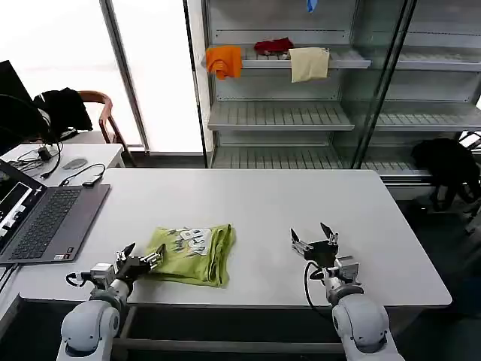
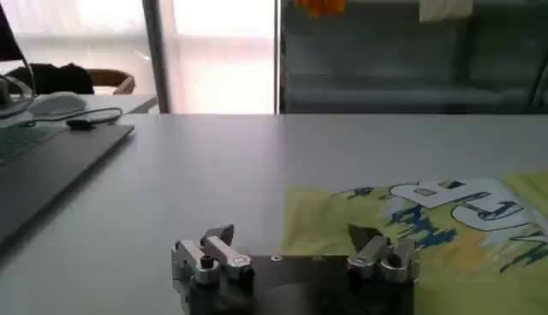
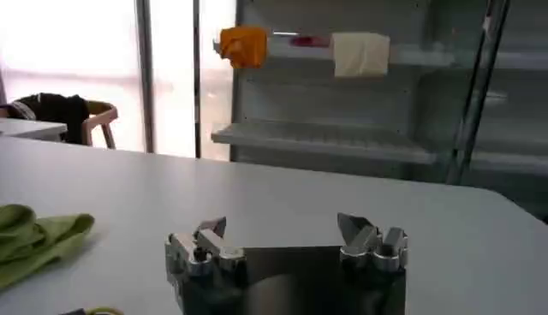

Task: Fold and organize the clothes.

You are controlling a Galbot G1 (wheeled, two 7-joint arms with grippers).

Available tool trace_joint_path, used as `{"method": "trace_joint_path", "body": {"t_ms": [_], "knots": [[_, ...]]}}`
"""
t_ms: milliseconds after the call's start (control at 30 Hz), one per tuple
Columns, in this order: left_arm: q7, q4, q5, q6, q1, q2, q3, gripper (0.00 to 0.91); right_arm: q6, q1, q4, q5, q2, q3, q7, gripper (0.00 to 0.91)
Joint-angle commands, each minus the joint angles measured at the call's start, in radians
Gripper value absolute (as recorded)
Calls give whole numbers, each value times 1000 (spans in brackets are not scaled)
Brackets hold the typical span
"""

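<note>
Closest to the robot's body, the left gripper (image 1: 140,260) sits low at the near edge of the white table (image 1: 255,195), its fingers spread wide with nothing between them, and its tips lie right at the near left border of the lime-green T-shirt (image 1: 193,253); from the left wrist view the same open left gripper (image 2: 295,248) has one fingertip over bare table and the other over the yellow-green cloth, so the hem runs between the two. The right gripper (image 1: 314,239) hovers over bare tabletop, also open wide and empty, well apart from the shirt, which lies off to its left; in its own wrist view the right gripper (image 3: 287,240) faces the far shelves while only a rumpled green fold of the T-shirt (image 3: 38,241) shows at the side. The shirt itself rests as an already bunched, roughly folded bundle near the front edge of the table, printed side up, with its long axis running left to right across the robot's front and its thicker gathered edge toward the right gripper. The left arm is clearly the nearer one (it looks all but in contact with the cloth), so any next grasp likely starts there, while the right would have to travel inward. Farther back, a laptop (image 1: 45,218) lies at the table's left, and beyond the table stand shelves (image 1: 285,113) carrying an orange cloth (image 1: 224,60), a red cloth (image 1: 273,46) and a cream cloth (image 1: 309,63).
</note>
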State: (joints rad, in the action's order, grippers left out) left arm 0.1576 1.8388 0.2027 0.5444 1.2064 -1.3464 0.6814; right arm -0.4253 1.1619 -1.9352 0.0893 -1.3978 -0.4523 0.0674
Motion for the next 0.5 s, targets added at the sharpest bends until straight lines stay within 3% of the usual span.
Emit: {"method": "trace_joint_path", "body": {"t_ms": [33,100,200,300,500], "knots": [[3,-23,0,2,6,-1,7,433,1,-7,16,-3,-3,3,0,907],[6,-23,35,8,7,-2,7,202,1,-11,20,-4,-5,5,0,907],[10,-17,68,21,10,-4,7,50,1,-16,24,-4,-6,5,-1,907],[12,-7,111,32,14,-6,6,10,1,-20,28,-5,-8,5,-2,907],[24,4,120,32,17,-11,-2,20,1,-21,31,-8,-10,4,-3,907]]}}
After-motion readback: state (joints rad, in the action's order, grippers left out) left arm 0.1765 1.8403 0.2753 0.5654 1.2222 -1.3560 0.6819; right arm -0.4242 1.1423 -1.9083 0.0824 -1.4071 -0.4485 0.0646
